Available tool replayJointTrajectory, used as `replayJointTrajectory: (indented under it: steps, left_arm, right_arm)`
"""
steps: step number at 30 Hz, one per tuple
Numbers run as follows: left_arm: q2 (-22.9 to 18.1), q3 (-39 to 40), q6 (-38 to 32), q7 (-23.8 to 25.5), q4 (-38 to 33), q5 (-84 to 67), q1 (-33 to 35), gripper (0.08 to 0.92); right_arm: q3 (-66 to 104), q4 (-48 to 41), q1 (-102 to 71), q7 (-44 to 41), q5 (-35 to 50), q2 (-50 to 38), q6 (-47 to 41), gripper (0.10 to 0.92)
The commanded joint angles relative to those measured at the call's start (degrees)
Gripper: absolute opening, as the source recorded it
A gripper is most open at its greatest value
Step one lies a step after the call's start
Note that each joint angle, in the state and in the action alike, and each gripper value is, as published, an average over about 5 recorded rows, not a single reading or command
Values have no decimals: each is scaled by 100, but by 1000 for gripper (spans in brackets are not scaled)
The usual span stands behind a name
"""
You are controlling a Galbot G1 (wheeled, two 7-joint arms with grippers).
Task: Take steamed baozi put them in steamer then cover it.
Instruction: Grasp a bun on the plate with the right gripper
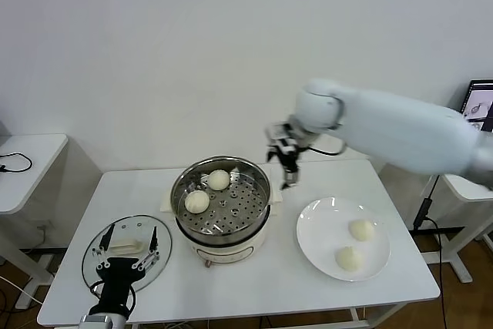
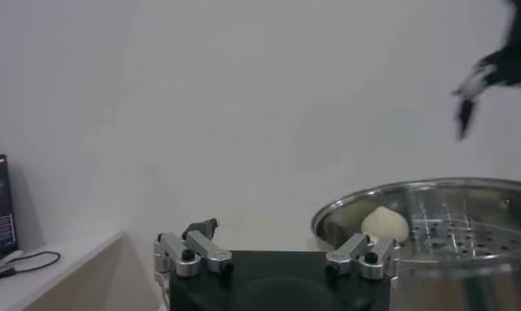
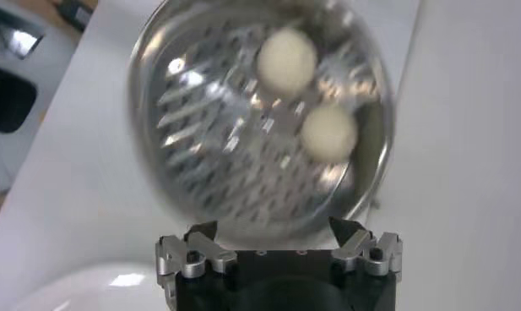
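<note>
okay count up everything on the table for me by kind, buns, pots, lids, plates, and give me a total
Baozi: 4, two in the steamer, two on the plate
Steamer: 1
Glass cover: 1
White plate: 1
Total: 7

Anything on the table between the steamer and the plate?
No. The head view shows only bare table between the steamer and the plate.

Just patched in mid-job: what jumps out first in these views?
The shiny steamer at the table's centre, uncovered, with two baozi on its perforated tray. The right gripper hangs open and empty above its right rim. Two more baozi wait on the white plate to the right; the glass cover lies front-left under the open left gripper.
</note>
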Motion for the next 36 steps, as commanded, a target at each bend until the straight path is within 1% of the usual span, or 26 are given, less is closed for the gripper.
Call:
replayJointTrajectory:
  steps: [1,5,9,15,20,36]
  left_arm:
    - [2,88,-4,-1,109,56,-6,823]
    - [12,114,-4,-3,153,92,-1,823]
    - [8,105,0,-4,144,119,19,823]
    - [-33,104,-5,-12,111,168,77,823]
    - [-69,82,-18,-13,85,188,122,823]
    - [-79,11,-15,-6,113,182,94,823]
  right_arm:
    - [613,957,-913,-161,-660,-2021,201,823]
    - [1303,1046,-1994,-183,-1236,-2416,407,823]
    - [1895,1075,-3106,-191,-1701,-2618,554,823]
    - [1978,1066,-3585,-106,-2091,-2563,655,823]
    - [1987,909,-3762,10,-2248,-2409,645,823]
    - [2106,422,-4101,379,-2299,-1844,510,823]
